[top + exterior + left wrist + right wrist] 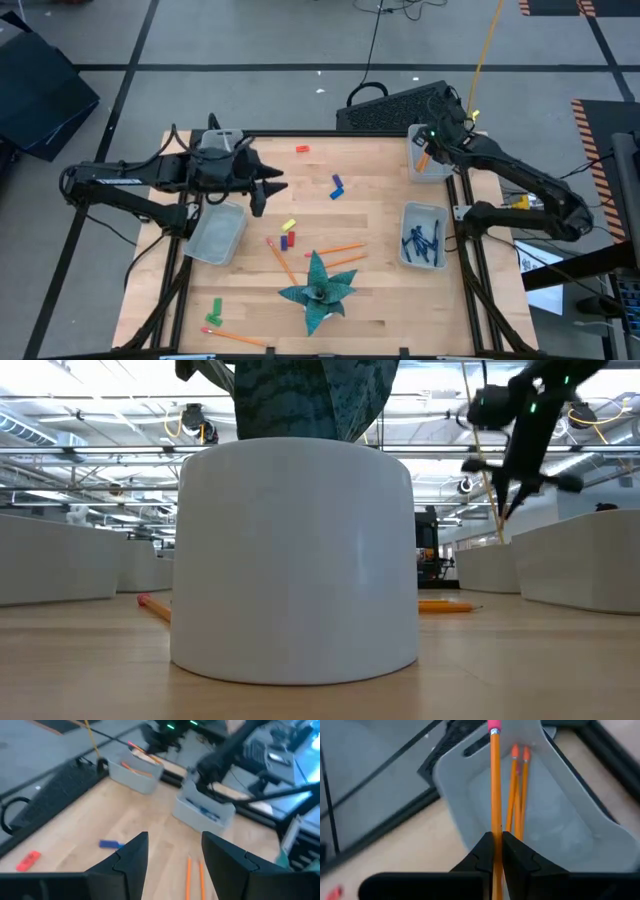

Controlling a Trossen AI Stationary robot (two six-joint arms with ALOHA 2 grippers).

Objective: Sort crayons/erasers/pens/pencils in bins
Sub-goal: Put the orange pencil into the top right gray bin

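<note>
My right gripper (424, 152) hangs over the far-right bin (440, 170) and is shut on an orange pencil (495, 780). Three more pencils (519, 795) lie in that bin (560, 830). A second bin (423, 236) on the right holds dark blue pens (420, 242). My left gripper (272, 195) hovers open over the table's left half with nothing between its fingers (175, 837), beside a third bin (217, 232). Loose pencils (340, 248) and small coloured pieces (337, 186) lie flat on the wood. My right gripper pinches the pencil's shaft (495, 827) between its two fingers. The pencil runs on past the fingertips, along the fingers, with its pink eraser end (493, 727) farthest from the gripper. It is held over the bin; whether that end touches the bin, I cannot tell.
A blue-green star-shaped plant (320, 290) in a white pot (295, 560) stands near the front middle. An orange piece (301, 149) lies at the far side, a green piece (215, 310) and a pencil (235, 336) at the front left. A black case sits beyond the far edge.
</note>
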